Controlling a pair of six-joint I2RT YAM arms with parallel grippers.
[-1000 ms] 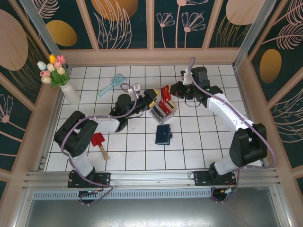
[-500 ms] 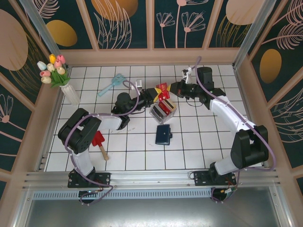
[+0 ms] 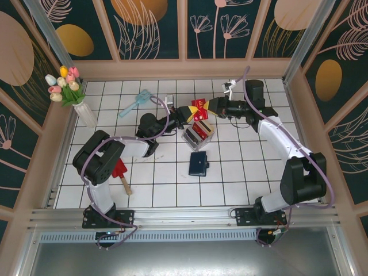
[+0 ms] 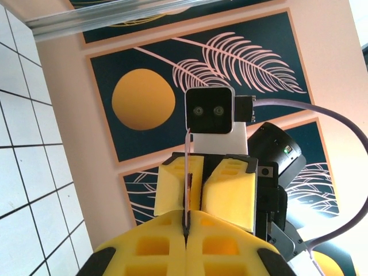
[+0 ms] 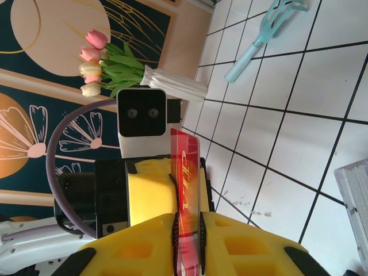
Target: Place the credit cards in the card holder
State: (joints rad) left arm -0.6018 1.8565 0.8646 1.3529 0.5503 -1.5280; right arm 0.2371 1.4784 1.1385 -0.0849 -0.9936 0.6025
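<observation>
A red credit card (image 3: 199, 107) hangs in the air above the grey-clear rack (image 3: 198, 133), between my two grippers. My left gripper (image 3: 187, 113) is shut on its left edge; in the left wrist view the thin card (image 4: 188, 172) stands pinched between the pads (image 4: 187, 218). My right gripper (image 3: 212, 106) faces it from the right. In the right wrist view the card (image 5: 187, 172) stands inside the jaws (image 5: 187, 224), which are slightly apart, so the gripper is open. More cards stay in the rack. The navy card holder (image 3: 198, 163) lies closed on the tiles in front of the rack.
A white vase of tulips (image 3: 77, 100) stands at the far left. A teal brush (image 3: 135, 102) lies behind the left arm and a red spatula (image 3: 121, 172) lies near its base. Wooden walls ring the tiled floor.
My left gripper has reached the red card and shut on it. My right gripper, shut on the card before, has loosened. The card has tipped toward the left.
</observation>
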